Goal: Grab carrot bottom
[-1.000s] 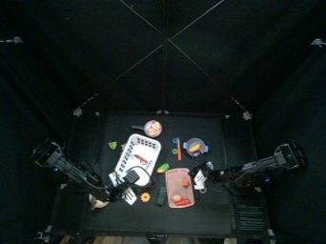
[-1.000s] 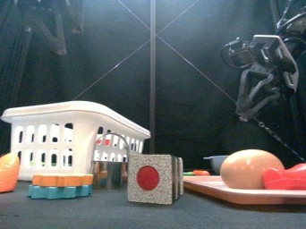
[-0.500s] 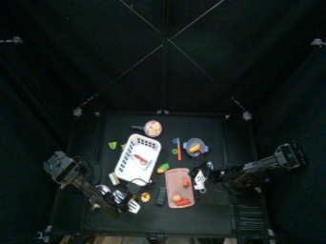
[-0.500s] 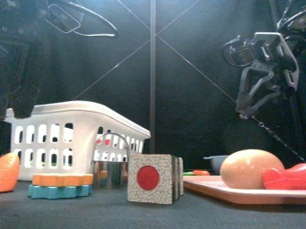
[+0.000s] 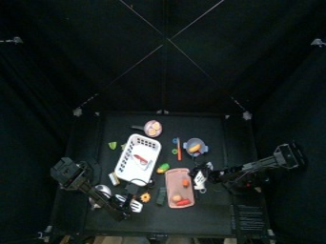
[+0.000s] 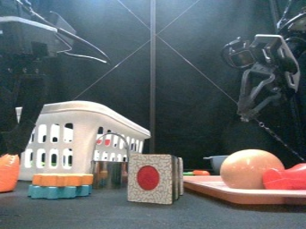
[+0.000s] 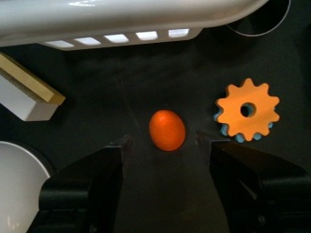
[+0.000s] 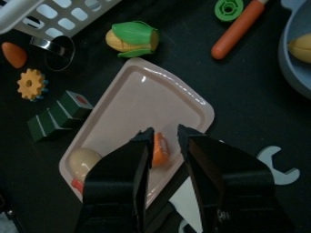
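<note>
My left gripper (image 7: 165, 173) hangs above the table (image 7: 109, 109) with its jaws spread wide and holding nothing. Between them, straight below, lies the carrot bottom (image 7: 166, 129) — a small orange oval piece, bare on the black surface and touching neither jaw. Just beside it lies an orange gear (image 7: 248, 110) with a hole in its middle, apart from the carrot piece. Beyond it runs the rim of the white basket (image 7: 122, 16), and off to one side a wooden block (image 7: 27, 88) lies at a slant.

From the front the carrot bottom sits at the table's far left edge, next to the basket (image 6: 78, 134), with the gear (image 6: 61, 185) low in front of the basket and a block with a red dot (image 6: 152, 177) nearer the middle.

My right gripper (image 8: 166, 177) hovers over the pink tray (image 8: 145, 114), its jaws narrow with only a slim gap between them and nothing gripped. On the tray a small orange piece (image 8: 158, 151) shows in that gap, and a tan ball (image 8: 83, 162) rests near one corner. Past the tray lie a yellow-green vegetable (image 8: 133, 37) and an orange stick (image 8: 237, 34) with a green ring beside it.
</note>
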